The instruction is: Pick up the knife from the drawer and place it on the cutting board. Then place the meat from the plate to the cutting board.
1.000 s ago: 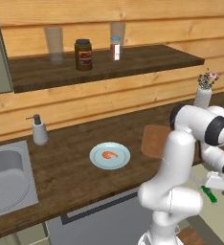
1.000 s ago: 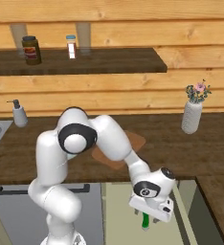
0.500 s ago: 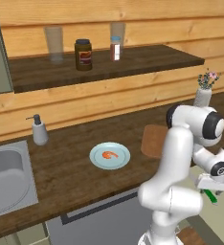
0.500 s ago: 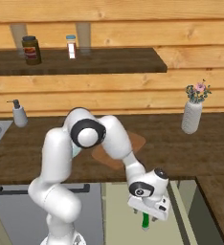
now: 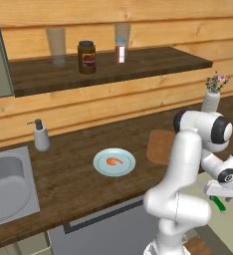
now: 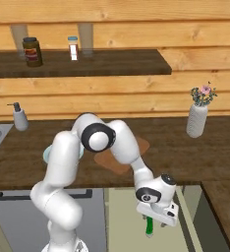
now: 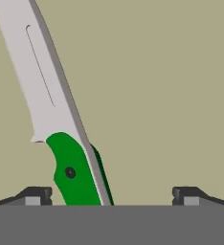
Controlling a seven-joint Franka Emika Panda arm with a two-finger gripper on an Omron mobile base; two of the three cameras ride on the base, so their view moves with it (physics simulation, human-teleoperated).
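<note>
Claw [image 7: 112, 194] wide open and empty just above the knife [image 7: 61, 124] in the drawer [image 7: 171, 95]; probably light, stiff, thin, best grabbed by green handle.

The knife [image 7: 61, 119] is lying in the drawer [image 7: 171, 95] (blade pointing to eleven o'clock); meat [image 5: 114, 161] is sitting on the plate [image 5: 99, 166], nine o'clock of the board [image 5: 159, 147].
</note>
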